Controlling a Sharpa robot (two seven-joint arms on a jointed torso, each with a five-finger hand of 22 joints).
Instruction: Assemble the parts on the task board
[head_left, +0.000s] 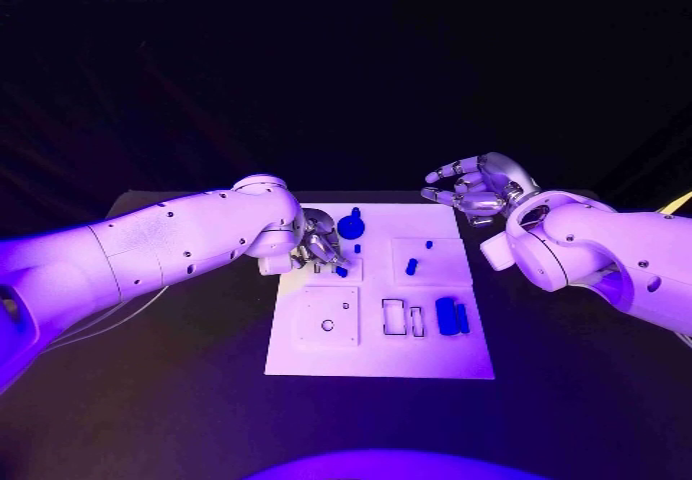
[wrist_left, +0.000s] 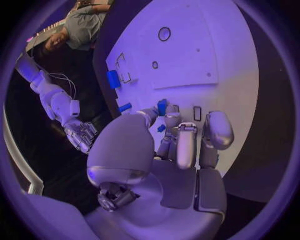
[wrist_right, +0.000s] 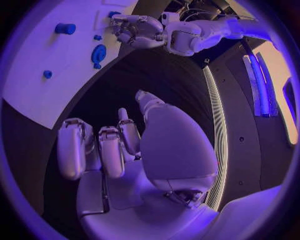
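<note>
Left hand (head_left: 317, 248) pinches a small blue peg (head_left: 342, 271) w/ fingertips over the task board (head_left: 378, 366); looks like the pick-up step. Right hand (head_left: 476, 187) hovers spread, off-board. Next you'd need precise alignment w/ a hole below.

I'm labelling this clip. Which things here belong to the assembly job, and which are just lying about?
Job:
task board
blue round part
blue upright part
blue blocks
small blue part at the left hand

Lying about:
black table
right hand, holding nothing
</note>
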